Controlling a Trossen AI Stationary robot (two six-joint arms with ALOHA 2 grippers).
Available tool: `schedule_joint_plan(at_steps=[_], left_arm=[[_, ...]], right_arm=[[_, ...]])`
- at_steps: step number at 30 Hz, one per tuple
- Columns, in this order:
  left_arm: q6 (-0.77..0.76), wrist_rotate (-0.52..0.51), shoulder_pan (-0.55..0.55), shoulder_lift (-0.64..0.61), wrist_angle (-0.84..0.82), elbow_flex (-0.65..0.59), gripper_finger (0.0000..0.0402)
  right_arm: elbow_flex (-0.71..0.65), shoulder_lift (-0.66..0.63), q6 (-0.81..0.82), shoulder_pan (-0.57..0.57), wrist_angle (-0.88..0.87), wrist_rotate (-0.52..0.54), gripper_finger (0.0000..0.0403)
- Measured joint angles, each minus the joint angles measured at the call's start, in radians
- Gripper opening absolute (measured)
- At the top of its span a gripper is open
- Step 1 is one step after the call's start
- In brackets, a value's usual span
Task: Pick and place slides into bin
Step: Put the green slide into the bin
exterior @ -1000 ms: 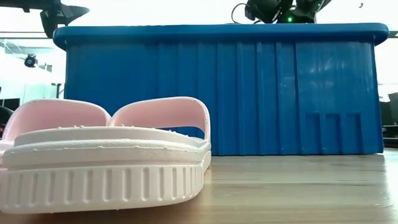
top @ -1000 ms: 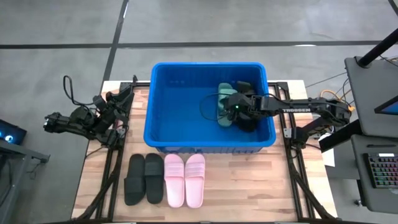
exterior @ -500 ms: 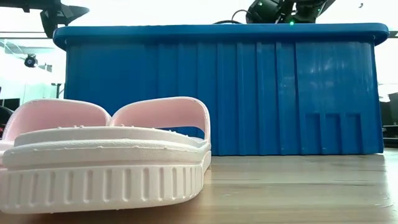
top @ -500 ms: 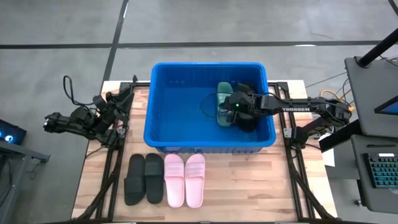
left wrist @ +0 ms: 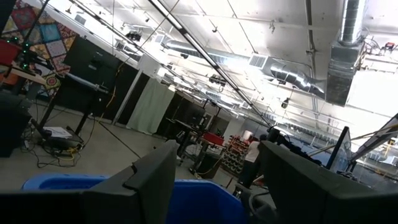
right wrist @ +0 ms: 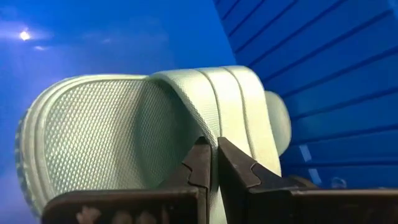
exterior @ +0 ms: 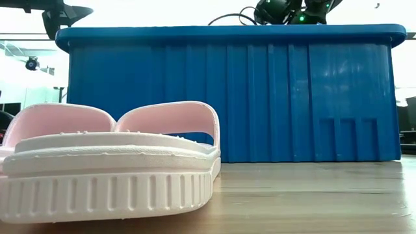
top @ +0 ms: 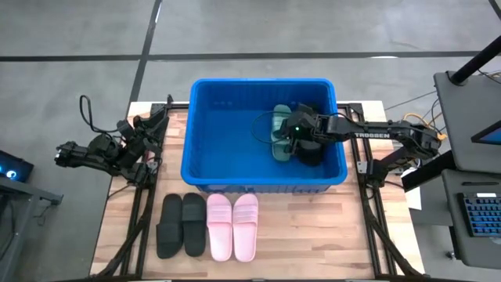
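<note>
Right wrist view: jaws pinch ribbed strap of green slide [right wrist: 155, 118]; L jaws open.

We read a single inscription: the white brand lettering "TROSSEN" on the forearm of the right arm [top: 374, 138], seen in the high view, a little behind the right gripper [top: 291, 139] on the link that leads back from it toward the arm's base. We find no other legible text, number or sign: the bin [top: 205, 157], the slides [top: 233, 227] and the room's far fittings carry nothing that we can make out.
</note>
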Motion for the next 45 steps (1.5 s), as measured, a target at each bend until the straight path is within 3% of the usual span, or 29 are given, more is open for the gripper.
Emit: schedule_joint_plan(at_steps=[9,19,35,45], left_arm=[[0.000,0.000,0.000,0.000,0.000,0.000,0.0217],[0.000,0.000,0.000,0.000,0.000,0.000,0.0217],[0.000,0.000,0.000,-0.001,0.000,0.000,0.0217],[0.000,0.000,0.000,-0.001,0.001,0.000,0.0217]], right_arm=[[-0.029,0.069,-0.151,-0.005,0.003,0.059,0.0009],[-0.029,0.083,-0.088,-0.005,-0.004,0.020,0.0013],[-0.031,0.051,-0.074,-0.006,-0.010,0.009,0.0111],[0.033,0.019,-0.057,-0.009,-0.137,-0.037,0.0148]])
